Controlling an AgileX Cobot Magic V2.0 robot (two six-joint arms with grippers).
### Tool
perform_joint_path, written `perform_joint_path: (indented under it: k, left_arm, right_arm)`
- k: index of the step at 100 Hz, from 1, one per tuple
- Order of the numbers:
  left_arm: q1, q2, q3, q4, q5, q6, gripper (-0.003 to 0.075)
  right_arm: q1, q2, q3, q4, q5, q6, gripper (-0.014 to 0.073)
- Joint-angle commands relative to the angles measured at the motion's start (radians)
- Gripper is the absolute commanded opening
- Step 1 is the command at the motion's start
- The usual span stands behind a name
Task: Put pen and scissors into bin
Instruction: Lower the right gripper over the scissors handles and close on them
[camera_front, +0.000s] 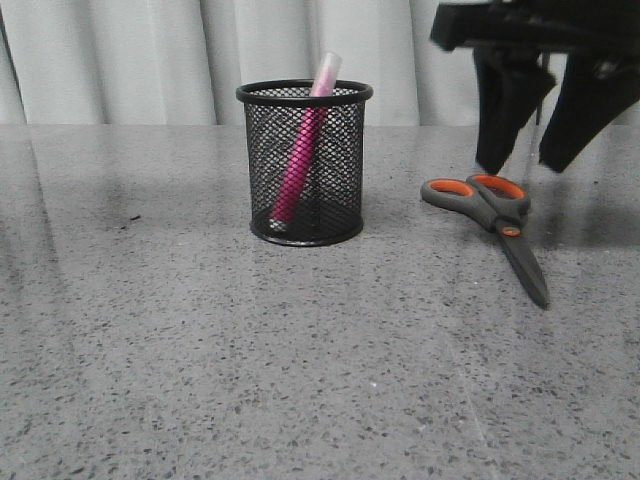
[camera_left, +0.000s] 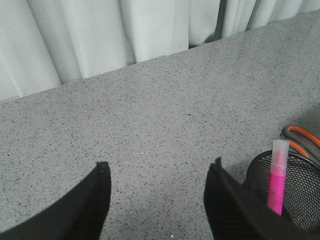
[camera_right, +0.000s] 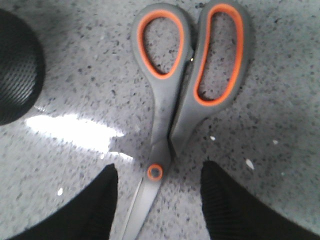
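Scissors (camera_front: 490, 215) lie flat and closed on the speckled grey table (camera_front: 200, 350), to the right of the black mesh bin (camera_front: 305, 162) and well apart from it. Half the job looks done: the pink pen (camera_front: 300, 160) already stands tilted inside the bin, its whitish cap poking above the rim. The right gripper (camera_front: 528, 155) hangs above the scissors with fingers spread, straddling the pivot in the wrist view, touching nothing. The left gripper (camera_left: 157, 200) is also spread and empty beside the bin. Grasping, lifting and dropping the scissors remain.

One pen (camera_front: 300, 165), one scissors (camera_front: 492, 215), one bin (camera_front: 305, 165).
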Motion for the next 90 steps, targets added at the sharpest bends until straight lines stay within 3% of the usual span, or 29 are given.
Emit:
perform_joint_path:
  k: [1, 81, 90]
  left_arm:
    - [0.002, -0.033, -0.031, -0.026, -0.043, -0.003, 0.0387]
    - [0.002, -0.033, -0.031, -0.026, -0.051, -0.003, 0.0387]
    - [0.002, -0.033, -0.031, -0.026, -0.051, -0.003, 0.0387]
  right_arm:
    - [0.002, 0.007, -0.038, -0.021, -0.017, 0.041, 0.0332]
    - [0.007, 0.108, -0.038, -0.056, -0.117, 0.095, 0.0330]
    - [0.007, 0.108, -0.038, -0.056, -0.121, 0.095, 0.0273]
